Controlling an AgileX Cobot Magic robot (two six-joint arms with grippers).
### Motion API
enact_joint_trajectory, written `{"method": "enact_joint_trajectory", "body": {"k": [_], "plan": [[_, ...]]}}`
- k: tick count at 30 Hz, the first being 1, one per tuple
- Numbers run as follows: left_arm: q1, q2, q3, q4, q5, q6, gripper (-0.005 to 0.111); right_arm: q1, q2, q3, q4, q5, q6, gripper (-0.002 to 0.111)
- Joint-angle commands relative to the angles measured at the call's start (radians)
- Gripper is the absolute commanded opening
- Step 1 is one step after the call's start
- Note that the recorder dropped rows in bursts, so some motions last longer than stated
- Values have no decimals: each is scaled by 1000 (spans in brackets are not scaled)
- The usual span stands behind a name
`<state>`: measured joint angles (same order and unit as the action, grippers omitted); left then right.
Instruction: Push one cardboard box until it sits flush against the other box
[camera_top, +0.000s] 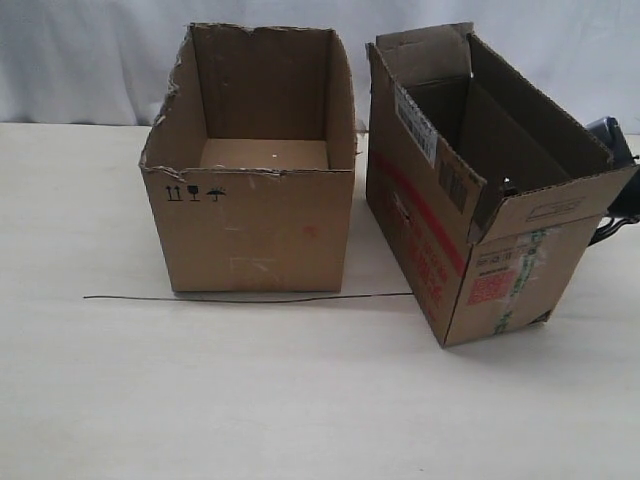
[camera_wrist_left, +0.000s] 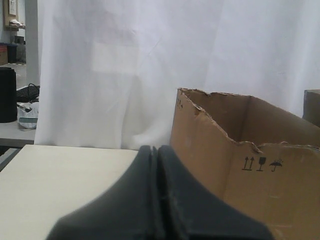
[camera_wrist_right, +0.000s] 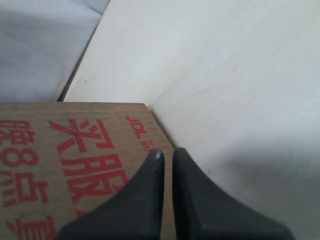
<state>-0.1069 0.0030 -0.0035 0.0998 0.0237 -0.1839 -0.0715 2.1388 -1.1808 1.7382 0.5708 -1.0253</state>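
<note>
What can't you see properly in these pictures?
- Exterior view: the floor of the narrow, long brown cardboard box with red print is hidden by its own walls, and the writing on its red label is too small to read.
- Exterior view: the right hand is mostly hidden behind that box. The left hand is out of frame.
- Left wrist view: the wide brown cardboard box with a torn rim is cut off by the picture's edges.

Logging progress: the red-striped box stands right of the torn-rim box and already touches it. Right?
Not touching. The exterior view shows a gap between the red-striped box and the torn-rim box; it does stand to its right.
</note>
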Motion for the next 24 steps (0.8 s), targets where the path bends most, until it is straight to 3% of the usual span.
{"method": "enact_joint_trajectory", "body": {"k": [1,8,16,24], "plan": [[-9,-3,4,0,-8,-5,0,-67,-65,-5,-132,7,65,5],[-9,-3,4,0,-8,-5,0,-167,-136,20,-396,152,249,5],[-9,-3,4,0,-8,-5,0,-182,-169,141,-369,255,228,5],[-9,-3,4,0,-8,-5,0,-182,-171,151,-312,313,208,5]]}}
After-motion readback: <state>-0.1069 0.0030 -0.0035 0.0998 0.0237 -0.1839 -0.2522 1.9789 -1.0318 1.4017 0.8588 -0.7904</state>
